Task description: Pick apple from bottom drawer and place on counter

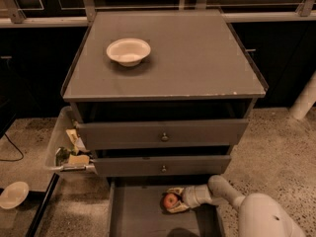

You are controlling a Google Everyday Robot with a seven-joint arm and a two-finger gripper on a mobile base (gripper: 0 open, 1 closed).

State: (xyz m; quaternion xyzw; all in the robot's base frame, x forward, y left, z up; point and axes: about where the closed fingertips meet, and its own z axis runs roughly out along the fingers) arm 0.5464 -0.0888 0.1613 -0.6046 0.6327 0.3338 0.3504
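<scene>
The small red apple with a yellowish patch lies in the open bottom drawer, near the drawer's back. My gripper reaches in from the right on a white arm, with its fingers on either side of the apple and closed against it. The apple still rests low, at the drawer floor. The grey counter is the cabinet top above the three drawers.
A white bowl sits on the counter's back left. The two upper drawers with round knobs stick out slightly above the apple. A clear bin of trash stands left of the cabinet. A white plate lies on the floor at far left.
</scene>
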